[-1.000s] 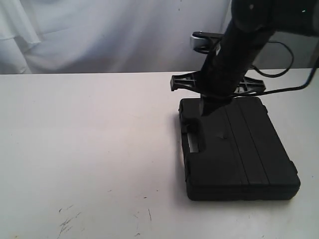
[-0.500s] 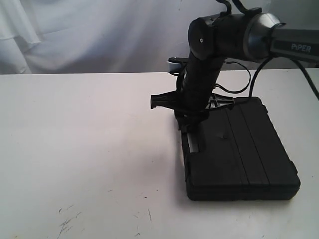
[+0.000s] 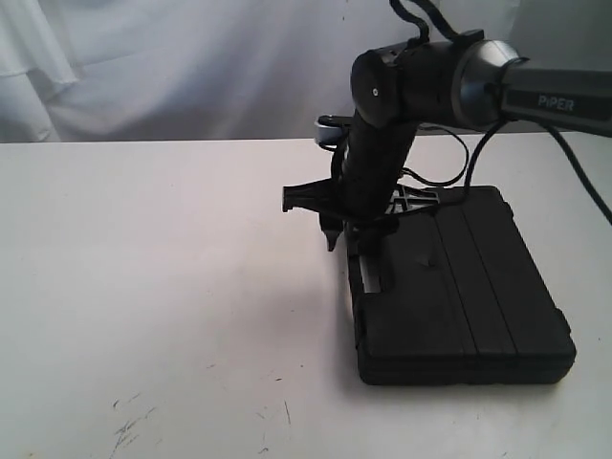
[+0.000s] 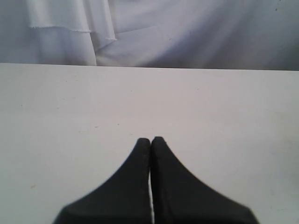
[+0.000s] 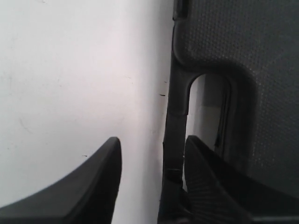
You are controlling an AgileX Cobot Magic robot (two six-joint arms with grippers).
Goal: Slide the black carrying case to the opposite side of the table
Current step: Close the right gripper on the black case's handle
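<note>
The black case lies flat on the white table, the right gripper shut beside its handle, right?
Not shut: the right wrist view shows the right gripper open, fingers straddling the handle of the black case, which does lie flat on the white table.

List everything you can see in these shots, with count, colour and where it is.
carrying case: one, black, lying flat on the table's right side
table: one, white, under everything
scuff marks: a few, dark, tabletop's near left
cloth backdrop: one, white, behind the table
right arm: one, black and silver, reaching down to the case's handle
left claw: one, black, shut, over bare tabletop
right claw: one, black, open, straddling the handle
</note>
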